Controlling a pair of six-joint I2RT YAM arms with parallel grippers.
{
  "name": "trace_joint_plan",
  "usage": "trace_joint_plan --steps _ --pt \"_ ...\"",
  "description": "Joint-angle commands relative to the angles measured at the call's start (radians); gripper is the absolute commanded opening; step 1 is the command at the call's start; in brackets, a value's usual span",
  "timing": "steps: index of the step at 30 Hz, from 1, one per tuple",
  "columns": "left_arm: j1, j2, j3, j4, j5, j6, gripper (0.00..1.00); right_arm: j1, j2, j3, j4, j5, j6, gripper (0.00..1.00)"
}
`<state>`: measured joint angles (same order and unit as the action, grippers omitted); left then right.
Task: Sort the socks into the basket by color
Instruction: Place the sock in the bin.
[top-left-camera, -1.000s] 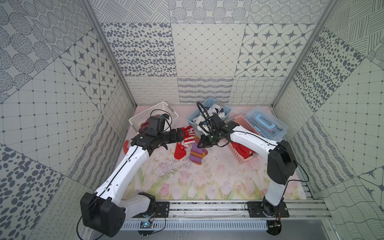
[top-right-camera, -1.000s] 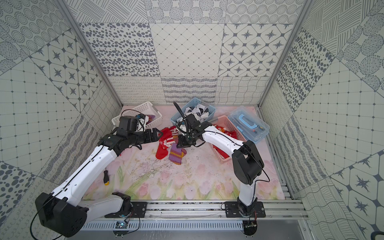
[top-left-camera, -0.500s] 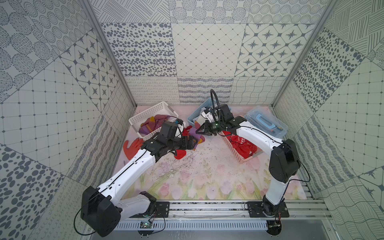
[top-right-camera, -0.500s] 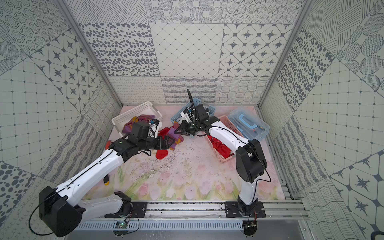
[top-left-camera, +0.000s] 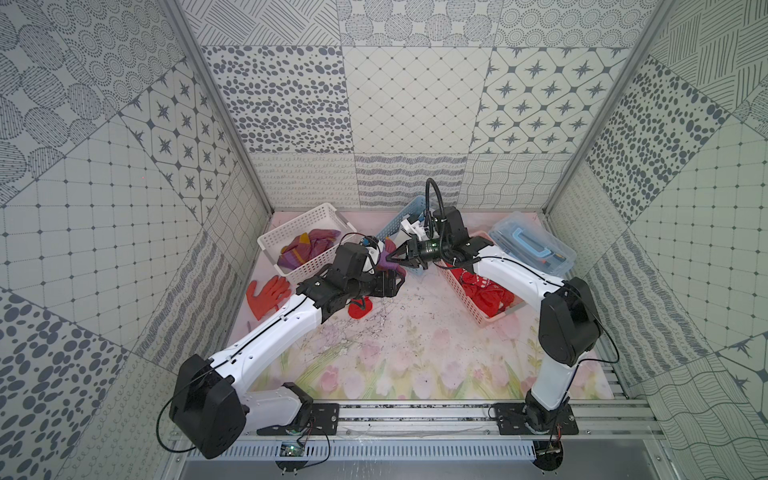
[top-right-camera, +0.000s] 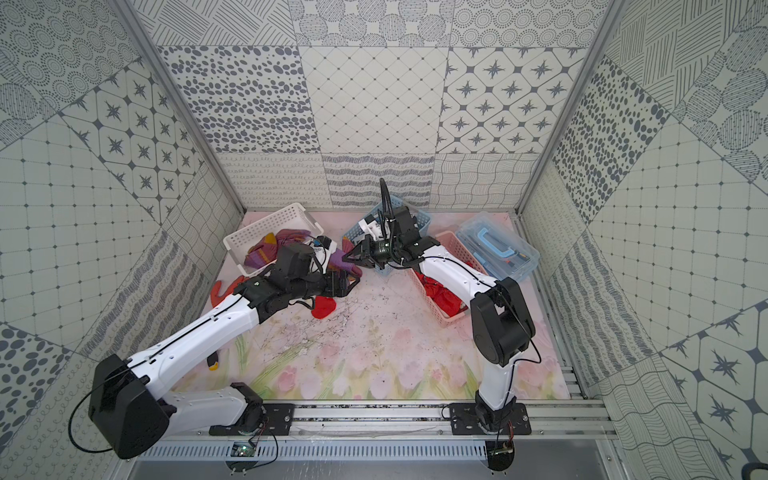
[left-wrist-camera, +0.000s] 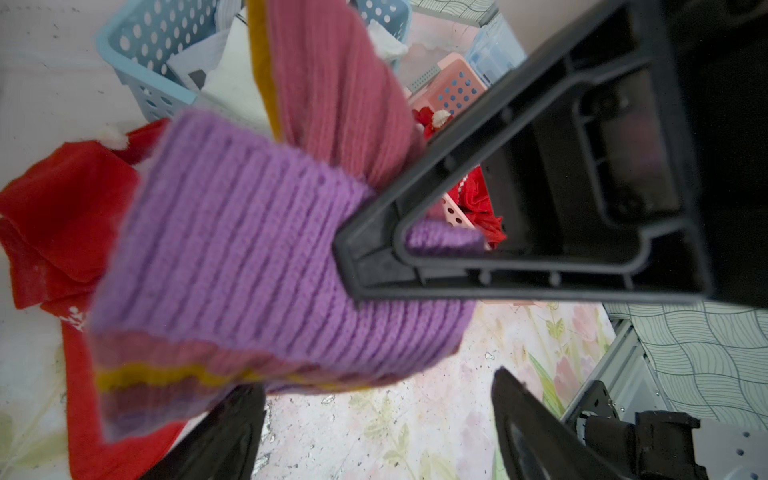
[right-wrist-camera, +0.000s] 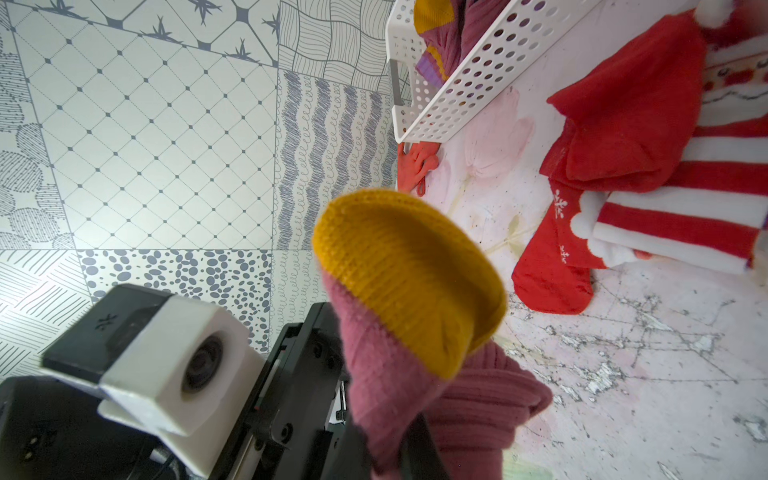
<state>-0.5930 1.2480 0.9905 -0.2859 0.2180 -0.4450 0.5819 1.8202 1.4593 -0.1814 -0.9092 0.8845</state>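
Purple-mauve knit sock with mustard toe (left-wrist-camera: 249, 249) hangs mid-air, right gripper (top-left-camera: 392, 261) clenched on it. Left gripper (top-left-camera: 400, 284) just below, jaws spread, empty: reads as a handover, since the white perforated basket (top-left-camera: 291, 222) with matching purple socks (top-left-camera: 307, 249) sits on left's side. Blue perforated basket (left-wrist-camera: 141, 62): white socks (left-wrist-camera: 232, 79). Pink perforated basket (top-left-camera: 469, 307): red socks (top-left-camera: 488, 293). Loose red socks (right-wrist-camera: 615, 137) lie on the floral mat (top-left-camera: 415, 353).
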Motion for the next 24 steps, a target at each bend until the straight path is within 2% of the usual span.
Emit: trace_joint_plan --steps 1,6,10,12,15,17,19,24 --pt "-0.004 0.014 0.019 0.126 -0.073 0.035 0.76 0.005 -0.052 -0.029 0.116 -0.044 0.062 0.0" --pt "-0.005 0.046 0.042 0.155 -0.062 0.054 0.59 0.007 -0.059 -0.062 0.198 -0.068 0.122 0.0" --pt "-0.008 0.051 0.048 0.166 -0.063 0.06 0.25 0.006 -0.063 -0.065 0.209 -0.076 0.132 0.0" --pt "-0.008 0.045 0.049 0.169 -0.065 0.066 0.14 0.006 -0.063 -0.066 0.211 -0.077 0.134 0.0" --pt "-0.008 0.041 0.061 0.148 -0.064 0.076 0.0 0.006 -0.062 -0.071 0.22 -0.08 0.138 0.0" --pt "-0.009 0.033 0.067 0.13 -0.067 0.081 0.0 0.006 -0.062 -0.068 0.218 -0.08 0.139 0.0" --pt "-0.009 0.023 0.07 0.108 -0.072 0.084 0.0 0.003 -0.062 -0.06 0.204 -0.079 0.125 0.13" --pt "-0.008 0.006 0.105 -0.004 -0.093 0.097 0.0 -0.01 -0.061 -0.017 0.102 -0.061 0.048 0.64"
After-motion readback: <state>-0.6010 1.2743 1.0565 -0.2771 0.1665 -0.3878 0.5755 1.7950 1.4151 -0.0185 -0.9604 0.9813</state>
